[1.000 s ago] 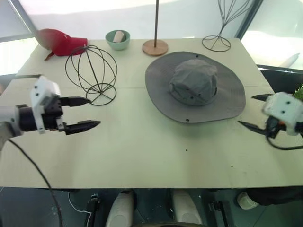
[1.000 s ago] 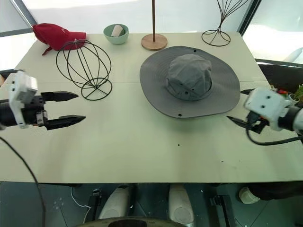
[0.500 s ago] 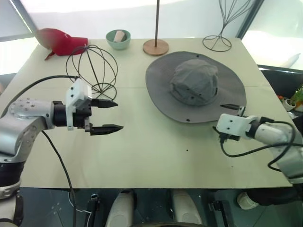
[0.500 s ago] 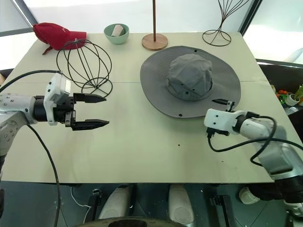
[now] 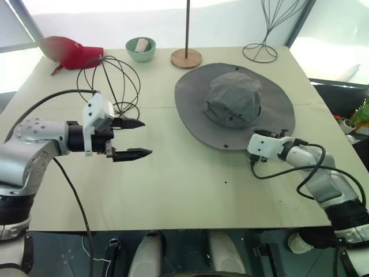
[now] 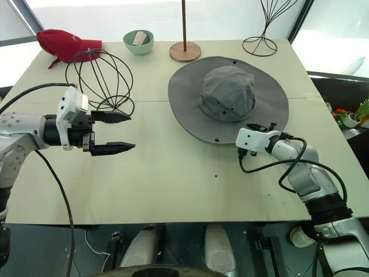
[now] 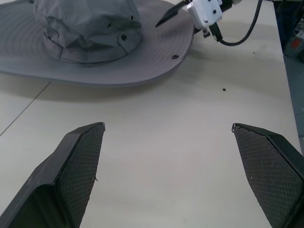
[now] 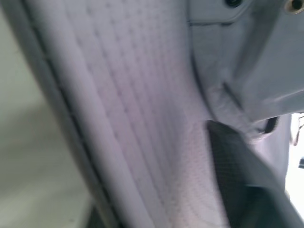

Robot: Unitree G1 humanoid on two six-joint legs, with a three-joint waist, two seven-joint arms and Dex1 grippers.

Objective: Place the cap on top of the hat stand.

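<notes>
Grey stitched fabric, floppy wide brim: the cap [image 6: 228, 98] lies flat on the bench [image 6: 173, 179], its brim edge between the closing right gripper [image 6: 260, 128] jaws. Left gripper [image 6: 118, 131] jaws gape wide, empty, thin-wire hat stand [image 6: 99, 79] just behind.

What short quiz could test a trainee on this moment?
1. True or false: the grey hat already sits on the wire globe stand.
2. Which one is at the hat's brim? A. left gripper B. right gripper
3. Fill in: the left gripper's jaws stand ____.
Key: 1 false, it lies on the table; 2 B; 3 open.
</notes>
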